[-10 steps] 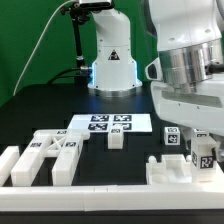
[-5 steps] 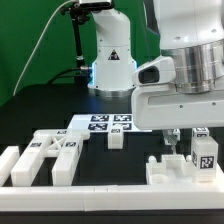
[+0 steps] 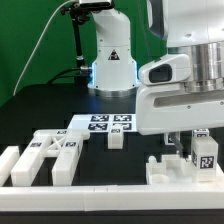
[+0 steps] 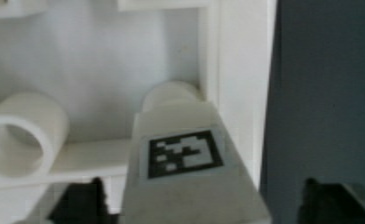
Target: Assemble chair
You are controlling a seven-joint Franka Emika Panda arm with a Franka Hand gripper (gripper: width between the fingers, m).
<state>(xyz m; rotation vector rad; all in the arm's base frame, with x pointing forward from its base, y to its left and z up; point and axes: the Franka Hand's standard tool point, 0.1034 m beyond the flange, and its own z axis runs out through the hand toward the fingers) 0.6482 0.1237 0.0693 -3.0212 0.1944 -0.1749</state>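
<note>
The chair's white parts lie in two groups. Several tagged panels and notched blocks point(image 3: 48, 157) sit at the exterior view's left, and a small block point(image 3: 116, 138) stands in front of the marker board. At the right, a wide notched part point(image 3: 170, 175) carries an upright tagged piece point(image 3: 206, 152). My gripper point(image 3: 190, 148) hangs right over this group. In the wrist view the tagged piece point(image 4: 193, 150) stands between my dark fingers point(image 4: 83, 200), with a gap on each side. The gripper point(image 4: 200, 204) is open around it. A rounded white part point(image 4: 19, 130) lies beside the piece.
The marker board point(image 3: 104, 123) lies flat at the table's middle. The low white border rail point(image 3: 80, 188) runs along the front edge. The robot base point(image 3: 112, 60) stands at the back with a cable beside it. The table top is black.
The arm's hand has turned above the right-hand parts, now hiding a small tagged piece that showed before. The other parts have not moved.
</note>
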